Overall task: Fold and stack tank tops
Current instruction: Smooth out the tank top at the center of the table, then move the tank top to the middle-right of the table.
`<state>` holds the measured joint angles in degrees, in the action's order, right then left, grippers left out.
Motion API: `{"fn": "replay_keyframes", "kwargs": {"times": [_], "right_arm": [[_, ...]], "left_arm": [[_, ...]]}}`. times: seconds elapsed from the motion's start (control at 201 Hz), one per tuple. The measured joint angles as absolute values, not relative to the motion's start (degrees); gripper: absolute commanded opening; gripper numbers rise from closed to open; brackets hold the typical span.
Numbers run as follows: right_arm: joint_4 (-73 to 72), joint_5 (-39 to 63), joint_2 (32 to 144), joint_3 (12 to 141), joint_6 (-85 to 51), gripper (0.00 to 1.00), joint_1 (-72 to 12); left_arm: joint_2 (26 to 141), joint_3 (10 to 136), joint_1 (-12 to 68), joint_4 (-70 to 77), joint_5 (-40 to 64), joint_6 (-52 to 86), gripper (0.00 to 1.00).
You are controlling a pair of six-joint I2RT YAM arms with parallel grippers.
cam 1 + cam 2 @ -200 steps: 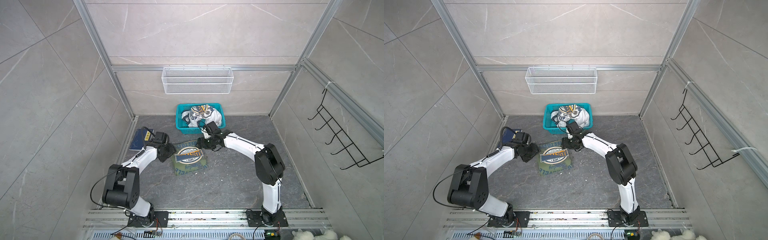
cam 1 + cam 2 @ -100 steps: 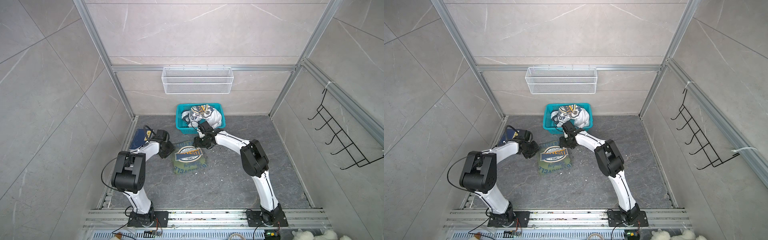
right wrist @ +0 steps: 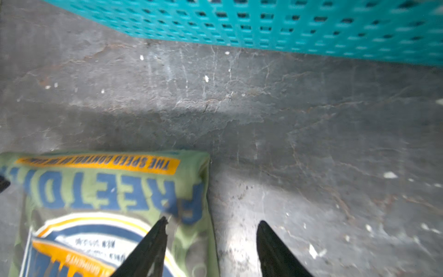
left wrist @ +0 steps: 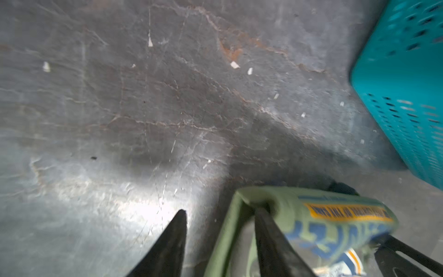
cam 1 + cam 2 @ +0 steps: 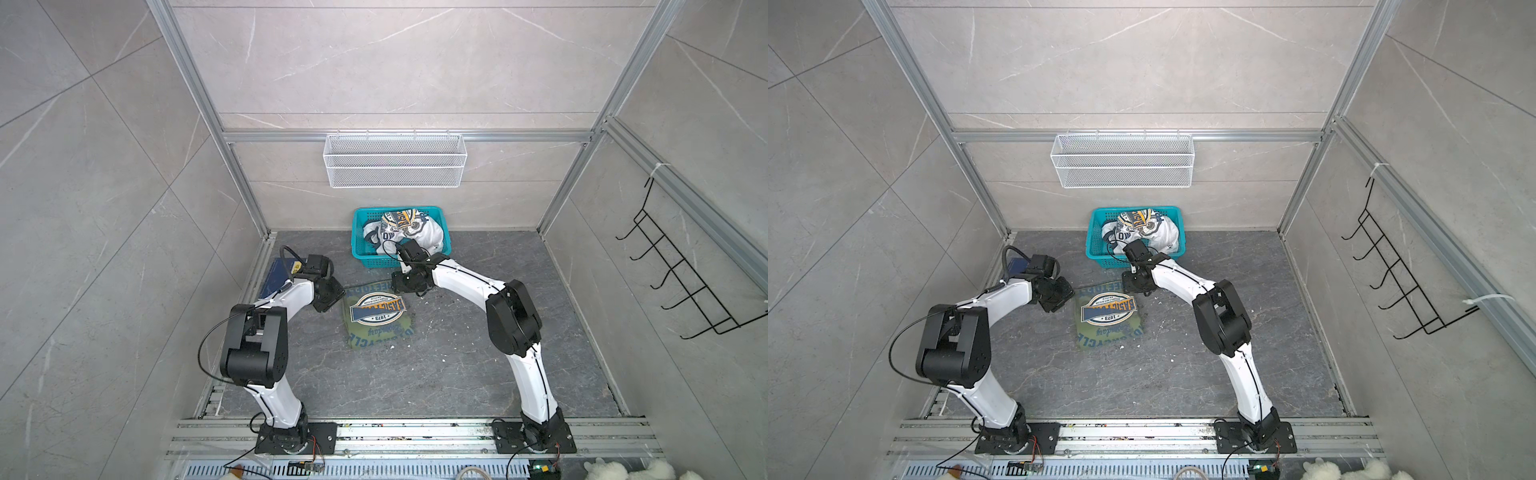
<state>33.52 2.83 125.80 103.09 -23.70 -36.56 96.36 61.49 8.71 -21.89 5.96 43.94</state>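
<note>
Both top views: the olive green tank top [image 5: 374, 340] [image 5: 1108, 334] lies folded on the table [image 5: 457, 374], badge up. The white tank top [image 5: 422, 240] sits crumpled in the teal basket [image 5: 374, 261]. The jaws are hidden there.

Left wrist view, blurred: left end effector [image 4: 220, 211] released, one jaw seemingly resting on the fold.

Right wrist view: right end effector [image 3: 212, 220] released, astride the shirt's corner, bases cut off.

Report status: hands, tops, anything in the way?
Both hands open, left hand and right hand each straddling a far corner of the folded green top. White top crumpled in basket. Basket close behind, not touching; nothing blocking.
</note>
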Motion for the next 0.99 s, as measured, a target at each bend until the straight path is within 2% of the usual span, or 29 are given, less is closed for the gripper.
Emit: {"fn": "replay_keyframes", "kwargs": {"times": [0.179, 0.289, 0.468, 0.657, 0.841, 0.99], "right_arm": [[33.69, -0.62, 116.09, 95.29, -23.05, 0.71, -42.00], [33.61, -2.44, 112.60, 92.23, -23.31, 0.73, -46.57], [33.36, -2.61, 111.37, 86.61, -24.80, 0.74, -47.18], [32.60, -1.19, 111.68, 84.38, -27.27, 0.74, -44.82], [31.86, -0.21, 112.27, 83.31, -28.60, 0.74, -43.81], [30.00, 0.58, 110.04, 76.97, -30.22, 0.73, -41.30]], "left_arm": [[81.93, 53.30, 11.11, -22.57, 6.09, 43.75, 0.61], [78.30, 49.98, 11.92, -23.35, 7.60, 43.29, 0.64], [79.85, 46.87, 14.28, -24.10, 9.63, 42.94, 0.72], [83.55, 46.76, 16.71, -22.87, 11.33, 42.98, 0.73], [88.44, 47.11, 18.87, -20.40, 12.58, 43.05, 0.67], [93.30, 51.00, 22.96, -20.03, 12.43, 42.96, 0.60]]}}
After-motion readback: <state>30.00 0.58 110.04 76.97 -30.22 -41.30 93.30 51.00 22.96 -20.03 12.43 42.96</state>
